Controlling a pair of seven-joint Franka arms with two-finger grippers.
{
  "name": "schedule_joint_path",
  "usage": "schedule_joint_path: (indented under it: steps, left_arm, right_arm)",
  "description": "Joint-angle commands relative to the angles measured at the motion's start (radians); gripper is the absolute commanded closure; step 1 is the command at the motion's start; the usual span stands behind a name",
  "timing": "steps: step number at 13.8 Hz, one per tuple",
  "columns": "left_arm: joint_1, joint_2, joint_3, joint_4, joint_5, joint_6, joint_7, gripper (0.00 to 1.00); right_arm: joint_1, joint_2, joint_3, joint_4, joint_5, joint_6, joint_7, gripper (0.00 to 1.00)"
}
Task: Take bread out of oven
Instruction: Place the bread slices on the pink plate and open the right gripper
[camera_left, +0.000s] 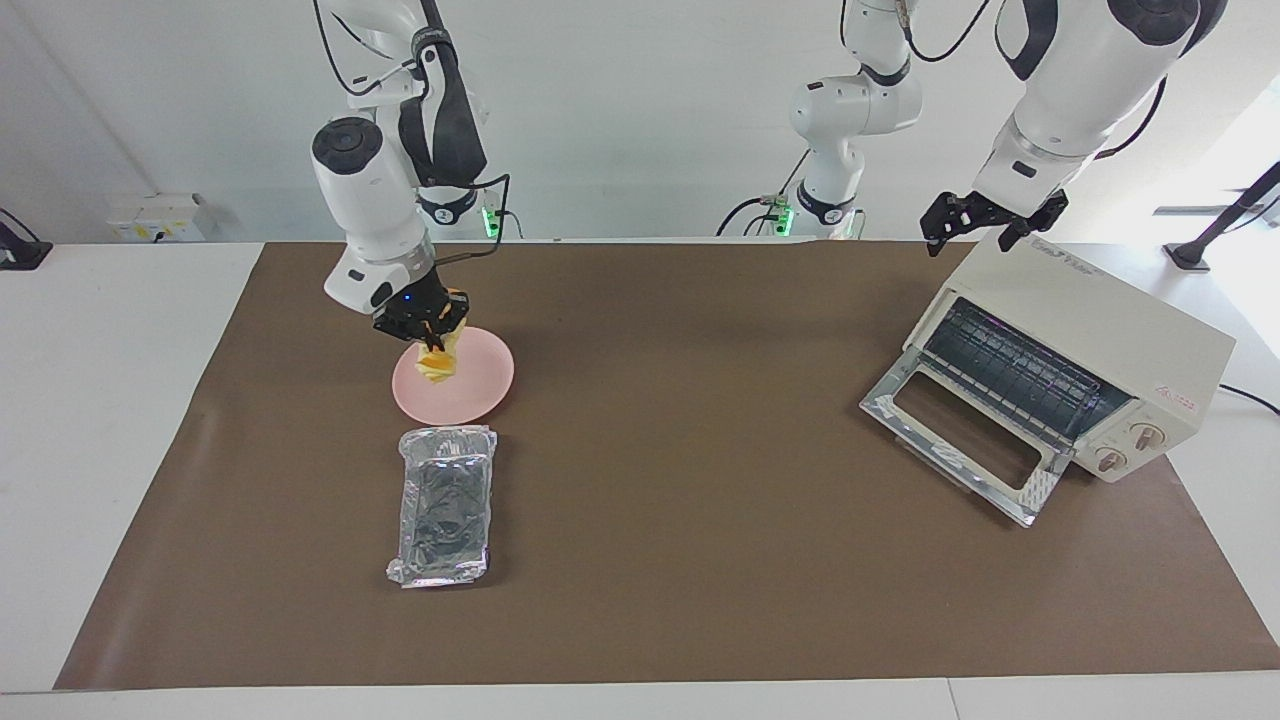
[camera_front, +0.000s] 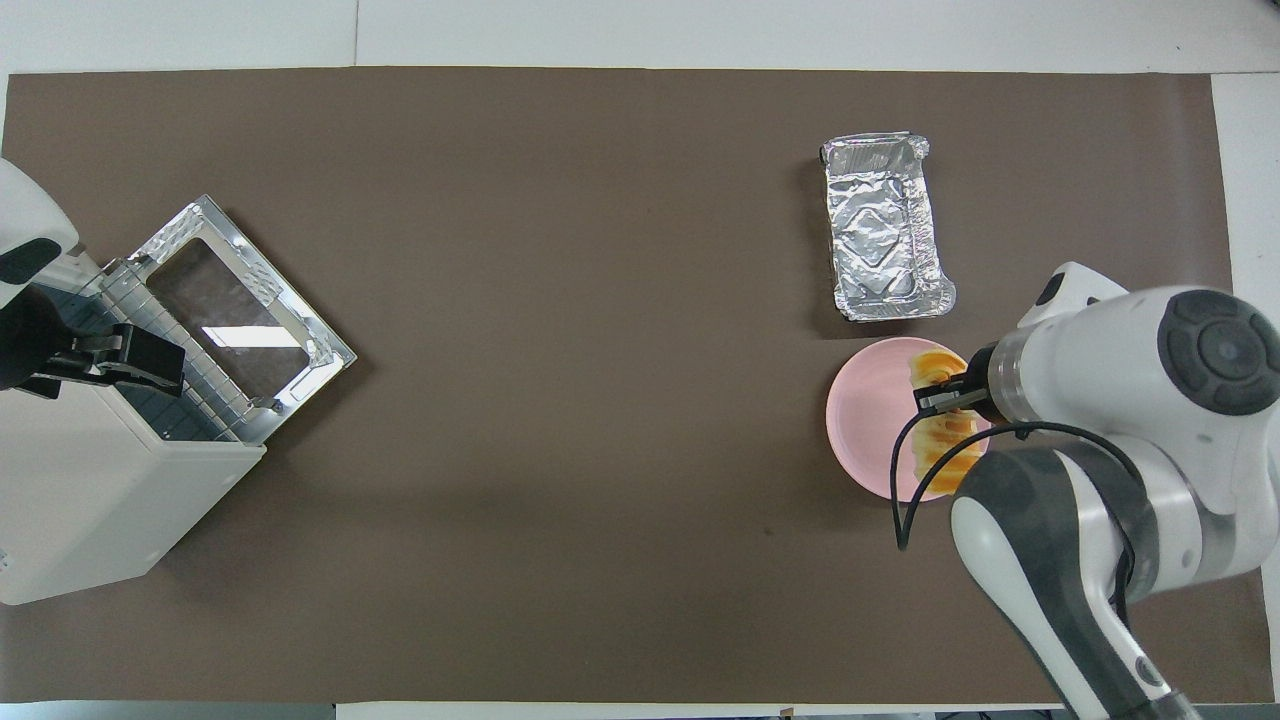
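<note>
The middle of the bench (camera_left: 680, 420) between the oven (camera_left: 1100, 340), whose lowered door (camera_left: 960, 440) projects onto the mat at the left arm's end, and the pink plate (camera_left: 480, 395) with the foil tray (camera_left: 445, 505) just beside it, is unobstructed.

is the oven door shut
No, the oven has its glass door dropped open flat onto the table, leaving the wire rack inside in plain view.

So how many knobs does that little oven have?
2, both on the oven's front panel beside the open door: one knob higher, the other knob just below it. Other faces are hidden.
</note>
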Motion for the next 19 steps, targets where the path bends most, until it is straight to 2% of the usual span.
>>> schedule_joint_path:
  steps: [1,3,6,7,10,11,12,13,14,17,19]
  left_arm:
    - [0.019,-0.024,-0.008,-0.021,-0.015,-0.002,0.001,0.0]
    - [0.019,-0.024,-0.008,-0.021,-0.015,-0.002,0.001,0.0]
    - [0.019,-0.024,-0.008,-0.021,-0.015,-0.002,0.001,0.0]
    - [0.019,-0.024,-0.008,-0.021,-0.015,-0.002,0.001,0.0]
    - [0.019,-0.024,-0.008,-0.021,-0.015,-0.002,0.001,0.0]
    - [0.019,-0.024,-0.008,-0.021,-0.015,-0.002,0.001,0.0]
    - [0.019,-0.024,-0.008,-0.021,-0.015,-0.002,0.001,0.0]
    - [0.019,-0.024,-0.008,-0.021,-0.015,-0.002,0.001,0.0]
    - [0.019,-0.024,-0.008,-0.021,-0.015,-0.002,0.001,0.0]
    - [0.019,-0.024,-0.008,-0.021,-0.015,0.0,0.001,0.0]
    - [0.019,-0.024,-0.008,-0.021,-0.015,-0.002,0.001,0.0]
  right_arm:
    - [0.029,-0.113,0.002,-0.225,0.023,0.179,-0.013,1.0]
    - [0.032,-0.081,0.004,-0.282,0.023,0.299,-0.013,1.0]
    - [0.032,0.031,0.002,-0.282,0.023,0.434,-0.03,1.0]
    - [0.032,0.056,0.002,-0.281,0.023,0.465,-0.03,1.0]
    - [0.032,0.061,0.002,-0.273,0.023,0.461,-0.022,1.0]
    - [0.032,0.061,0.002,-0.27,0.023,0.459,-0.022,0.92]
    - [0.029,0.061,0.002,-0.267,0.023,0.455,-0.022,0.44]
    - [0.023,0.061,0.002,-0.261,0.023,0.453,-0.025,0.0]
    - [0.023,0.061,0.002,-0.237,0.023,0.436,-0.027,0.0]
    - [0.017,0.059,0.001,-0.065,0.025,0.156,-0.028,0.0]
    - [-0.001,0.048,-0.004,0.022,0.023,0.029,-0.045,0.0]
